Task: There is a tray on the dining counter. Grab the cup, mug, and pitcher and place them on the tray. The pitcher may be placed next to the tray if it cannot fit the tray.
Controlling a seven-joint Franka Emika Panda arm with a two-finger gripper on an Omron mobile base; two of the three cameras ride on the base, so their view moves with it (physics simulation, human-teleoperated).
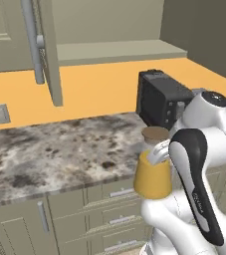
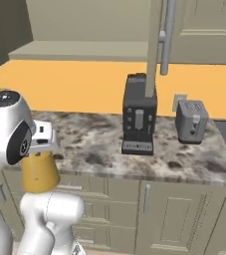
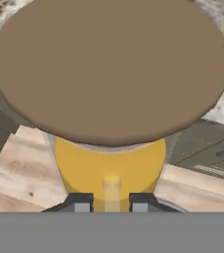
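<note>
The pitcher (image 1: pixel 153 178), a clear cone of orange-yellow liquid under a round brown lid (image 1: pixel 155 133), hangs in the air just off the front edge of a stone-topped counter (image 1: pixel 45 154) with beige drawers. My gripper (image 1: pixel 157 152) is shut on its neck below the lid. In the right base view the pitcher (image 2: pixel 39 174) shows under my gripper (image 2: pixel 41 144) at the left. In the hand view the lid (image 3: pixel 111 69) looms large above the yellow body, with my gripper (image 3: pixel 111 201) closed around the neck. The tray, cup, mug and dining counter are out of view.
A black coffee machine (image 2: pixel 138 117) and a grey toaster (image 2: pixel 191 121) stand on the counter by the orange wall. An open upper cabinet door with a long bar handle (image 1: pixel 34 42) hangs above. Beige drawers (image 1: pixel 109 214) and wooden floor (image 3: pixel 19 168) lie below the pitcher.
</note>
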